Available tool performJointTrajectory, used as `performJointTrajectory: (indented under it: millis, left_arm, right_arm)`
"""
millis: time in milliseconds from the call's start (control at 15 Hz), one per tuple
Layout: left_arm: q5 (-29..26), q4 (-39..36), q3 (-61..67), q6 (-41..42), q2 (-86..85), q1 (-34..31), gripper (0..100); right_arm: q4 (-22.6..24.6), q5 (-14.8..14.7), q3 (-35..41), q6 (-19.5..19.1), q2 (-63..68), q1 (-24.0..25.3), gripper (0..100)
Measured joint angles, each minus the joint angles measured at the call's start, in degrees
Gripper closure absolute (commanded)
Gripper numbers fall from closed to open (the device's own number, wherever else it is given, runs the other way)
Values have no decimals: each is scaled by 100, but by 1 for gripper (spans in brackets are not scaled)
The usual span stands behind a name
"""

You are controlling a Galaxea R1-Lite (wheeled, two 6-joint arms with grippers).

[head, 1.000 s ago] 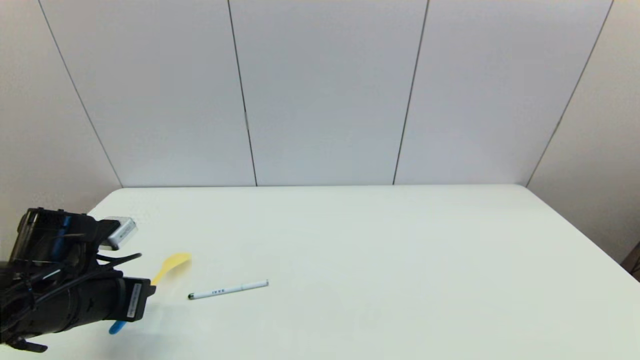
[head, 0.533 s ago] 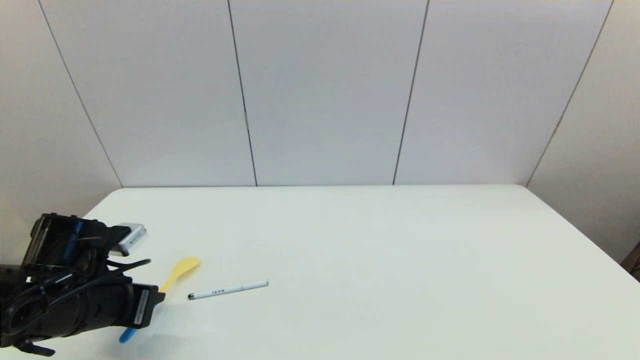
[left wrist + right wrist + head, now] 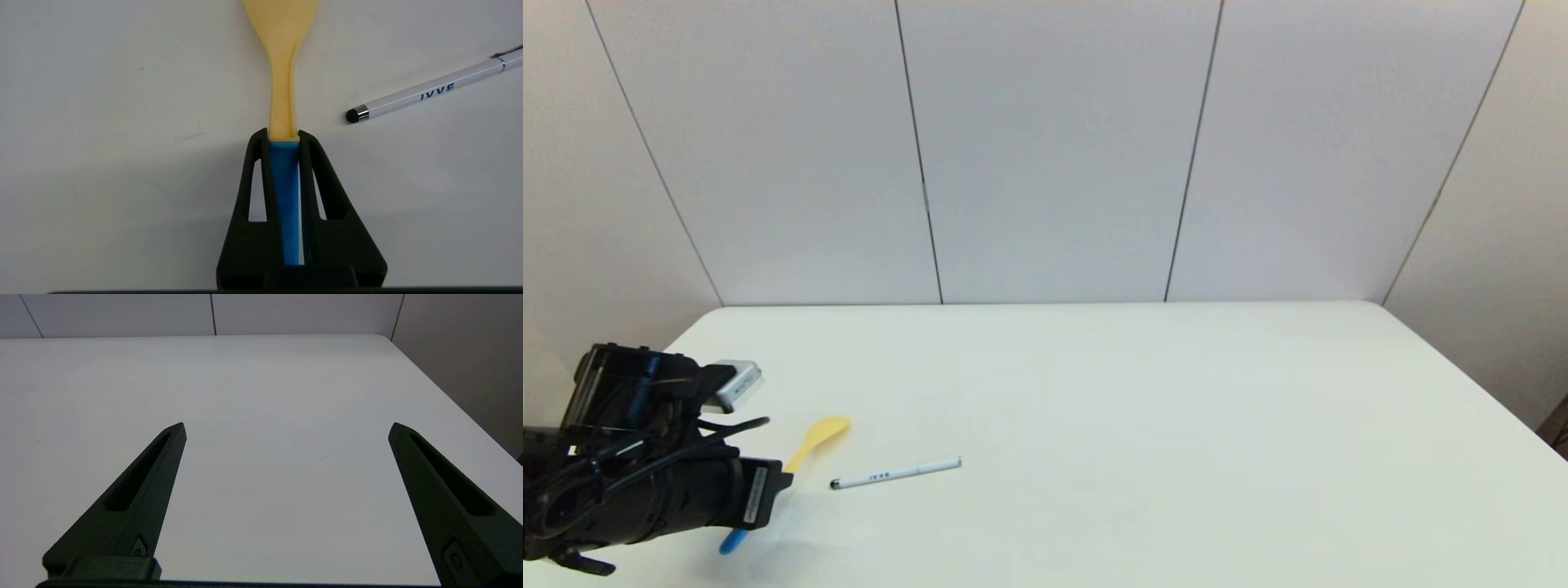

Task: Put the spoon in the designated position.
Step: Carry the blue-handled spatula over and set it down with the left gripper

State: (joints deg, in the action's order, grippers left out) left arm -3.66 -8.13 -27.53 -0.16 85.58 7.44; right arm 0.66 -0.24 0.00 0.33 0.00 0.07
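The spoon is at the table's near-left corner, its blue handle pinched between the left gripper's fingers, its yellow head pointing away. The white stylus pen lies just beside it, apart. The right gripper hangs spread wide above bare tabletop.

Spoon yellow head, blue handle; pen white.
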Motion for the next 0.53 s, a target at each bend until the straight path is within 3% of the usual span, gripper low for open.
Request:
performJointTrajectory:
  millis: [533]
  left_arm:
    - [9,23,-33,21,56,-48,100]
  right_arm:
    - [2,0,0,2,0,0,0]
